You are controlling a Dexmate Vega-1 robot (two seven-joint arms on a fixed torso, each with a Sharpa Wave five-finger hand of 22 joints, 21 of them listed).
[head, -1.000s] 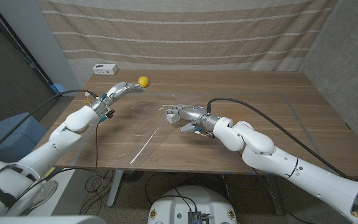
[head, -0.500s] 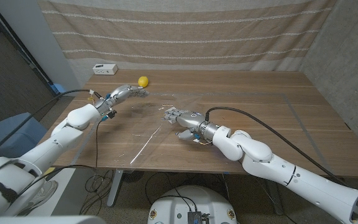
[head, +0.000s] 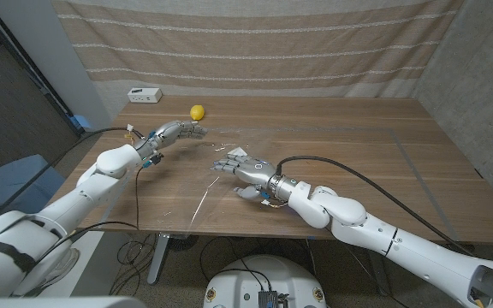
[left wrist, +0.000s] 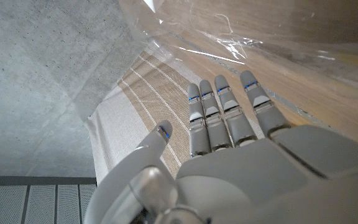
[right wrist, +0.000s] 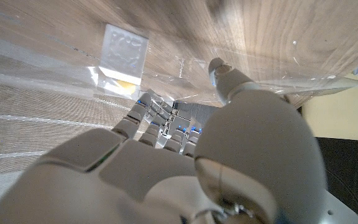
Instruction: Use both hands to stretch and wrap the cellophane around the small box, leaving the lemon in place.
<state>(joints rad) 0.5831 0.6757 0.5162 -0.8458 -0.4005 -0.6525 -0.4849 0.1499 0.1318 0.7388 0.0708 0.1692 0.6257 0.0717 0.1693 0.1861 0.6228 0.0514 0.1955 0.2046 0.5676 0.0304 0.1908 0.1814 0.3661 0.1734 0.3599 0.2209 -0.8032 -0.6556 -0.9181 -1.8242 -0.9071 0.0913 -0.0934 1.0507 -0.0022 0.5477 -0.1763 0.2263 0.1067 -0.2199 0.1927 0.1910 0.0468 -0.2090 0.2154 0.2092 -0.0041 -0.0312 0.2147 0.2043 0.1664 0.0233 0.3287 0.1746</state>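
Reaching over cellophane [head: 229,171]: left hand [head: 176,131] spread, empty; right hand [head: 242,168] grip unclear beside small box [head: 237,153].

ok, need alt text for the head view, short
Two robot arms reach over a wooden table covered by a clear cellophane sheet. The right hand is at a small white box, the left hand is open near a lemon.
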